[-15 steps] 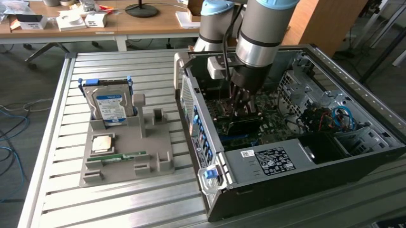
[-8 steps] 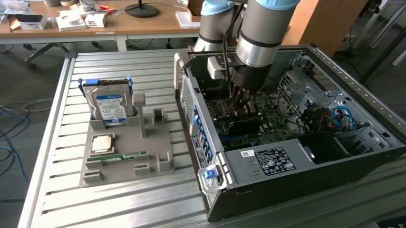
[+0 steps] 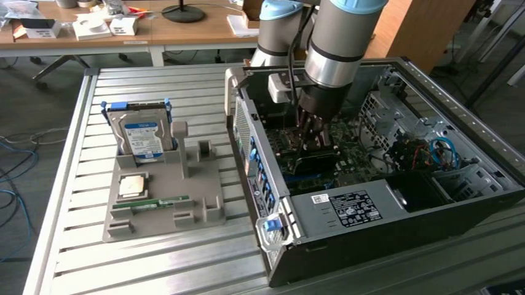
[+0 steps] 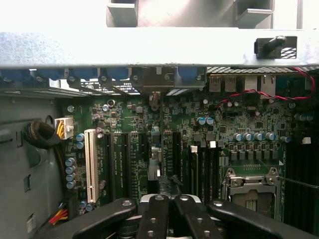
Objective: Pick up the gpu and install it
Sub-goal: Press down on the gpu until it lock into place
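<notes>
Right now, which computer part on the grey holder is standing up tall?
The silver hard drive with the blue label. It stands upright at the back of the grey holder, while the square chip lies flat and the green memory stick sits low on its long edge.

Slatted metal table: carries a grey holder toward the exterior view's left and an open computer case (side panel off, motherboard exposed) toward its right. Holder and case stand just beside each other, a narrow strip of slats between.
</notes>
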